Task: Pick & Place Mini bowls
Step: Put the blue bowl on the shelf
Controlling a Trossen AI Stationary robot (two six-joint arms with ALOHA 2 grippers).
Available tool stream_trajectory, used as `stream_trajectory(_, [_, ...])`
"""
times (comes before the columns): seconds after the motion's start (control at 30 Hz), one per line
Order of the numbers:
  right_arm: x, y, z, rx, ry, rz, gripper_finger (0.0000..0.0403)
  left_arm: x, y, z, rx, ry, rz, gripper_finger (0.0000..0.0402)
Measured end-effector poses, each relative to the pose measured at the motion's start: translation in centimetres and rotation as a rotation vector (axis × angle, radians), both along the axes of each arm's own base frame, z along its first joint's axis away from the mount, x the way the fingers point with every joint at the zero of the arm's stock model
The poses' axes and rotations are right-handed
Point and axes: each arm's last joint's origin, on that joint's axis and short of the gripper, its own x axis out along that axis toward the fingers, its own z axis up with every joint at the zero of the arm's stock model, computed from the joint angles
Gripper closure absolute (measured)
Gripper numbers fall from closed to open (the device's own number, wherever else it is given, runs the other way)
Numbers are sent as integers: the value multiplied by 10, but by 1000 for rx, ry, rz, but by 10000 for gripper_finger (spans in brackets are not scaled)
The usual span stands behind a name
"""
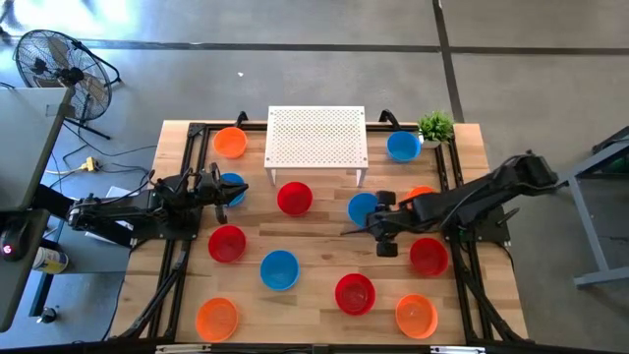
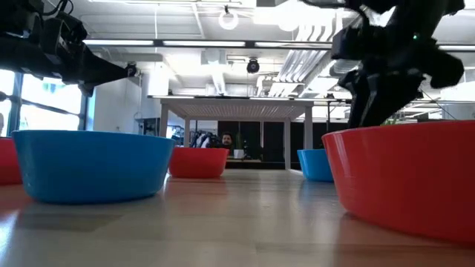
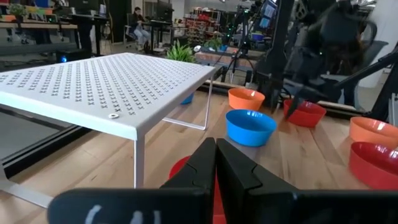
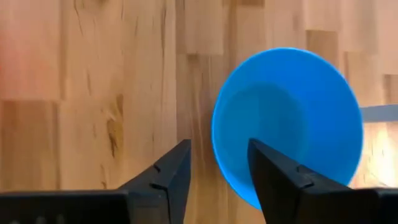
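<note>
Right gripper hangs over the counter at centre-right of the overhead frame, fingers parted and straddling the near rim of a blue bowl. One finger sits inside the rim line, the other outside over bare wood. I'm not clamped on anything; the rim shows free between my fingers, so the bowl sits on the counter, not in my hold.

Left gripper waits at centre-left of the overhead frame, pinched shut with nothing between its fingers, just beside another blue bowl.

Where do we stand? My read is: early or mid-way, hard to call. Bowls are scattered all over. An orange bowl sits upper left, and a blue one upper right beside the small green plant. A red bowl lies centre, below the white perforated stand. More red, blue and orange ones run across the lower half. Nothing is stacked, and no bowl rests on the stand. I see no obvious gathering spot, so I can't say which bowls count as placed. Plenty looks left to do.
</note>
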Motion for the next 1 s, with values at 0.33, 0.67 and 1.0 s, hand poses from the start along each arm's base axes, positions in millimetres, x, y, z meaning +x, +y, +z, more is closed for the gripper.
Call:
stream_trajectory(0.33, [19,-7,-39,-26,139,-8,327,0,0,-2,27,30,-2,392])
stream_trajectory(0.67, [24,-5,-44,30,128,23,394,0,0,-2,49,36,-2,392])
stream_trajectory(1.0, [45,14,7,183,-9,105,400,0,0,-2,49,35,-1,392])
